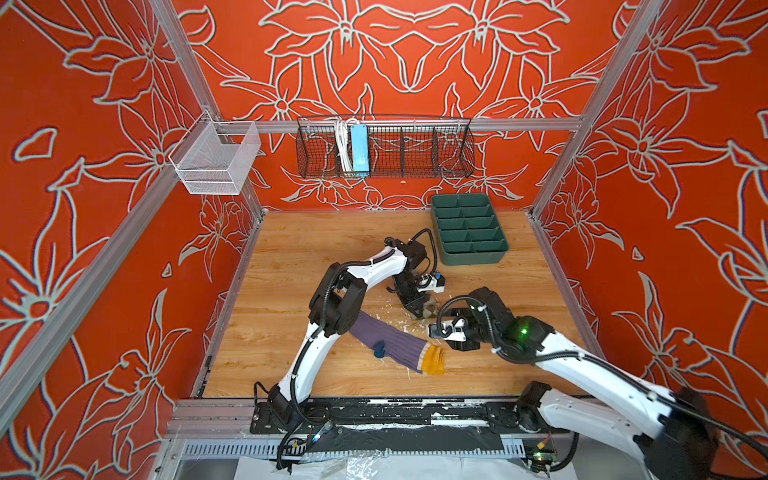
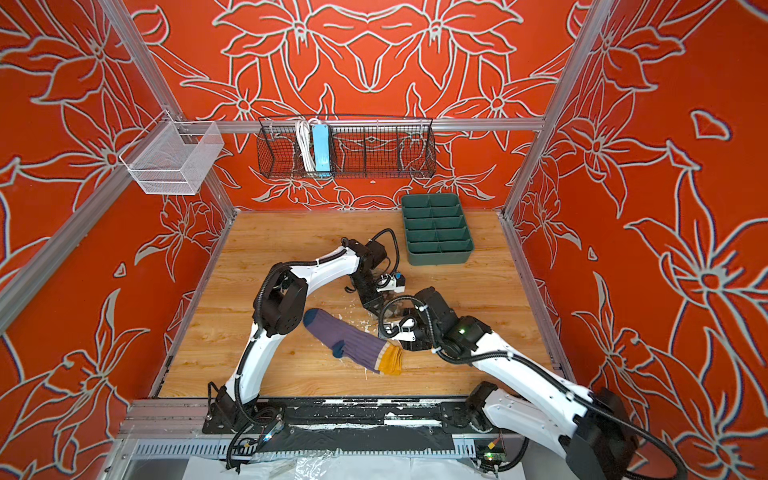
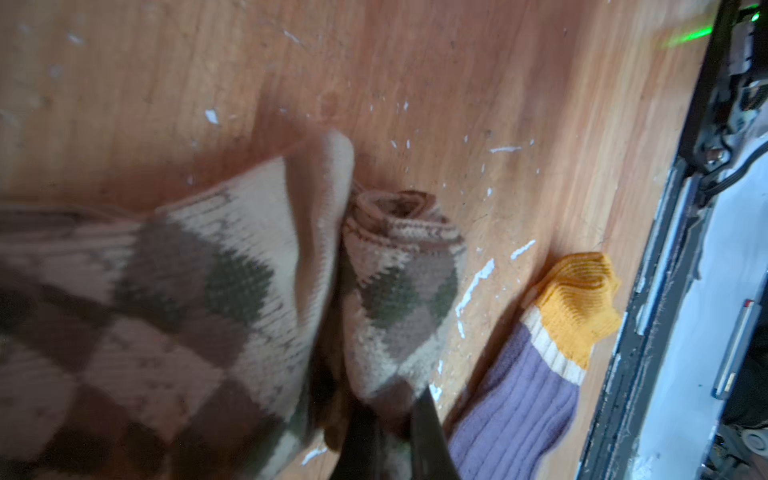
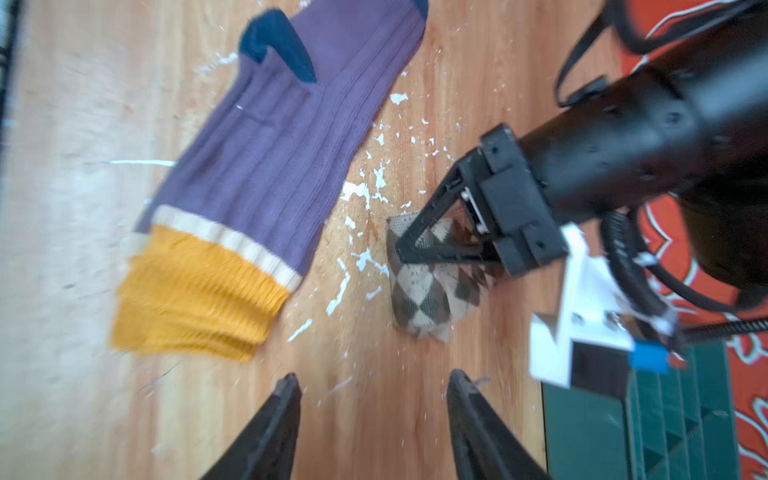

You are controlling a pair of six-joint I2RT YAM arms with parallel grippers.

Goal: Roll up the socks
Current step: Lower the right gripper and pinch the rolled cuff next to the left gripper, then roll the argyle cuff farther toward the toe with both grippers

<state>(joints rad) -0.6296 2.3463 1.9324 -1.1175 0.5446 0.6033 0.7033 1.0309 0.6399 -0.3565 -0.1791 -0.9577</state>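
**Desk:** In a top view, the left gripper (image 1: 420, 311) clamps the rolled beige sock (image 1: 433, 308) at centre. The purple sock (image 1: 395, 340) lies flat just beside it.

**Photographer:** The left wrist view shows the roll pinched tight. In the right wrist view the right gripper (image 4: 372, 374) gapes, empty. The purple sock is probably next, and it needs a grip on one end.

I see the wooden bench (image 1: 291, 249), flecked with white scraps (image 4: 365, 191), carrying the flat purple sock (image 1: 390, 340), the bundled argyle sock (image 4: 419, 299) and a green tray (image 1: 473, 258).
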